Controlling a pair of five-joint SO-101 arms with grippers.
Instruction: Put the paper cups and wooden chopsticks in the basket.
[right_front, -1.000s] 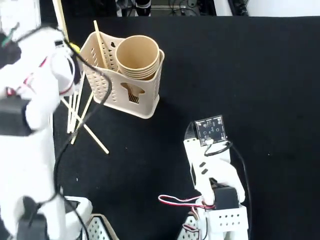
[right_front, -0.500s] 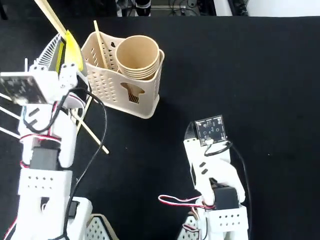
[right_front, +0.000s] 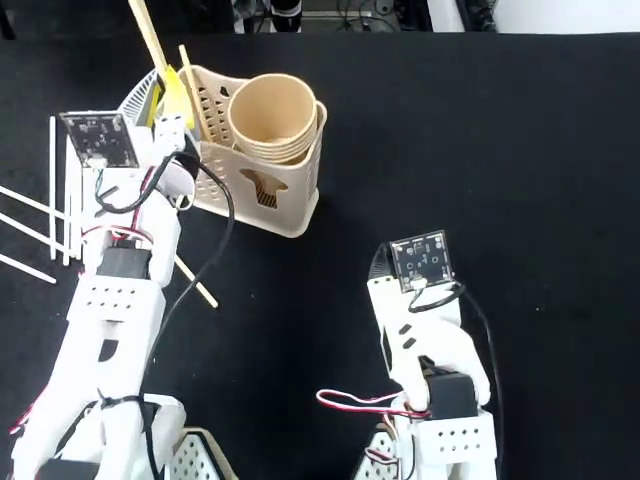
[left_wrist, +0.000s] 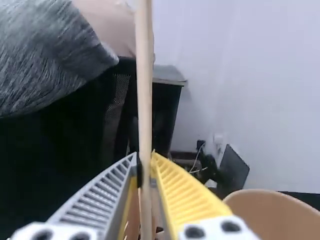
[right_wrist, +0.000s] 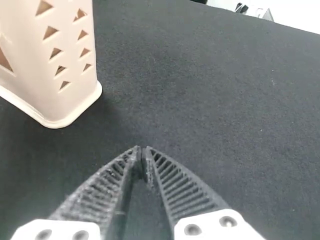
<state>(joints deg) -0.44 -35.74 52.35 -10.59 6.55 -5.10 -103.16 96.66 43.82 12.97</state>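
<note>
Left hand (right_front: 160, 86): yellow and grey ribbed jaws clamped on one wooden chopstick (right_front: 146, 32), gripped low on the shaft, most of the length standing above the jaws. Long axis near upright, leaning a little away from the basket (right_front: 255, 195). Lower end hidden behind the jaws; cannot tell if already inside the rim. Basket just beside the hand, on the side toward the right arm (right_front: 430, 350), hand up against its outer corner. Judged next: small shift over the rim toward the narrow free space, stick kept steep, then release. Little turning likely needed, axis already close to the opening's.

Basket: cream plastic, rigid, walls pierced with slots and triangles. Stack of paper cups (right_front: 272, 110) upright inside, tan, smooth, round rims nested. One chopstick (right_front: 193, 85) already leaning in the narrow space beside the cups.

Loose chopsticks (right_front: 55, 190): flat on the desk (right_front: 500, 150) on the far side of the left arm (right_front: 110, 320) from the basket. Pale, thin, straight; some parallel, some splayed. One more (right_front: 195, 283) partly under that arm. Left arm far nearer to all of them.

Right hand (right_wrist: 142, 152): black ribbed jaws together, nothing between, low over bare desk, apart from the basket. Desk cover black, matte, cloth-like.
</note>
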